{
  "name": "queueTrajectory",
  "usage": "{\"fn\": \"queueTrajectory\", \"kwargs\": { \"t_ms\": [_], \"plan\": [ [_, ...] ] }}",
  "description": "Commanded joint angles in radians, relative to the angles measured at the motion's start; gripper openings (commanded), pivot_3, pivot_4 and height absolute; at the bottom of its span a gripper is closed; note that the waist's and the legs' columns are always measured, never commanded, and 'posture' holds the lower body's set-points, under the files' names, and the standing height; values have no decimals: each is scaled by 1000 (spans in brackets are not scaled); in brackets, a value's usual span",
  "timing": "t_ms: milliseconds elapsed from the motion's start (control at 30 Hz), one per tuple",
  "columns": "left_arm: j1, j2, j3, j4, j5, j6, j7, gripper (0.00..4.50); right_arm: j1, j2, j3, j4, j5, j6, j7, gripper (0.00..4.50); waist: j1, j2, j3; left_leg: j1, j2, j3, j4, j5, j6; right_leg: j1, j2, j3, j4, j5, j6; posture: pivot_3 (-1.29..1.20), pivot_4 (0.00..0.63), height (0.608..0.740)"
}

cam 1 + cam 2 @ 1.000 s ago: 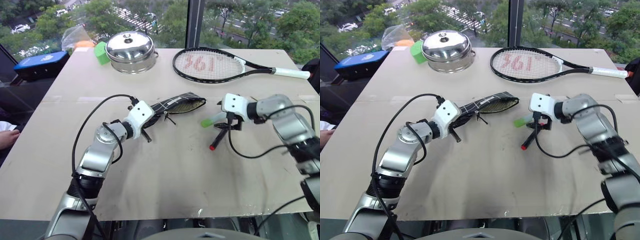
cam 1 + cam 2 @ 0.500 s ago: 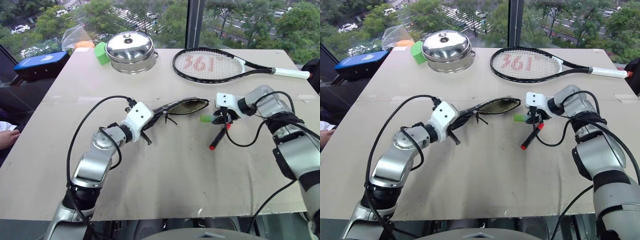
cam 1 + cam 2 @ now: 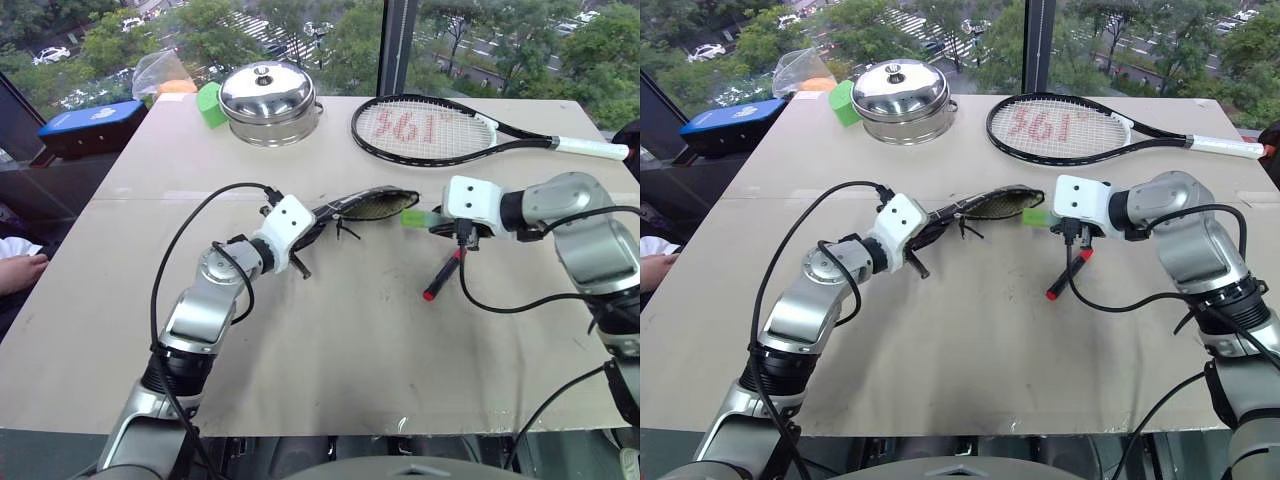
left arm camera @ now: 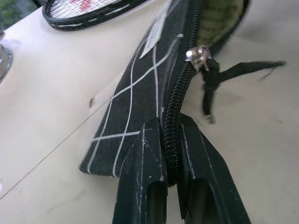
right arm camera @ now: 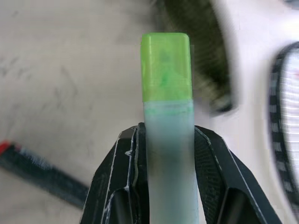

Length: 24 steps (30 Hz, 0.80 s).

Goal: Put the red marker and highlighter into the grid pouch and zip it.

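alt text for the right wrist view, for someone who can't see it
The right gripper is shut on the highlighter, its green end pointing toward the open mouth of the grid pouch. The red marker lies on the table beside it.

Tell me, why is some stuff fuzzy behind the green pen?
In the right wrist view the highlighter sits close and fairly sharp, while the grid pouch, red marker and tennis racket behind it smear into blur. In the left wrist view the pouch's zipper pull goes a little soft.
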Motion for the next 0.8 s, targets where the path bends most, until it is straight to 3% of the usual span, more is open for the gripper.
{"fn": "queueTrajectory", "kwargs": {
  "t_ms": [33, 267, 500, 633, 733, 767, 800],
  "plan": [
    [-26, -15, -27, -29, 4, -41, -12, 0, -37, 29, 52, -36, -64, 89, -67, 760, 0, 0, 0, 0, 0, 0, 0, 0, 0, 0, 0, 0, 0, 0, 0, 0, 150, 740],
    [-7, -36, -66, -106, 14, -37, -13, 0, -133, 104, 199, 85, -152, 82, -110, 760, 0, 0, 0, -1, -1, 0, 0, 0, 0, 0, 2, 0, 0, 0, 0, 0, 150, 740],
    [37, -67, -117, -190, 31, -8, 5, 0, -261, 249, 298, 346, -205, -80, -169, 760, -8, -1, 0, 0, -1, 0, -1, 0, 0, 0, 4, 1, 0, 0, 0, 0, 150, 740],
    [42, -74, -93, -196, 19, 26, 20, 0, -248, 282, 242, 386, -153, -147, -185, 2668, -3, -1, 0, -1, -1, -1, 0, 0, 0, 0, 3, 1, 0, 0, 0, 0, 150, 740],
    [45, -68, -61, -185, 4, 53, 25, 0, -193, 255, 149, 286, -56, -108, -140, 4110, 2, -1, 0, -1, 0, -1, 0, 0, 0, 0, 3, 1, 0, 0, 0, 0, 150, 740],
    [45, -63, -49, -175, 1, 54, 22, 0, -164, 234, 105, 241, 4, -102, -99, 4408, 2, -1, 0, -1, 0, -1, 0, 0, 0, 0, 3, 1, 0, 0, 0, 0, 150, 740],
    [45, -58, -40, -165, -2, 55, 18, 0, -136, 207, 67, 202, 60, -104, -57, 4408, 4, -1, 0, -1, 0, -1, 0, 0, 0, 0, 3, 1, 0, 0, 0, 0, 150, 740]
  ]
}}
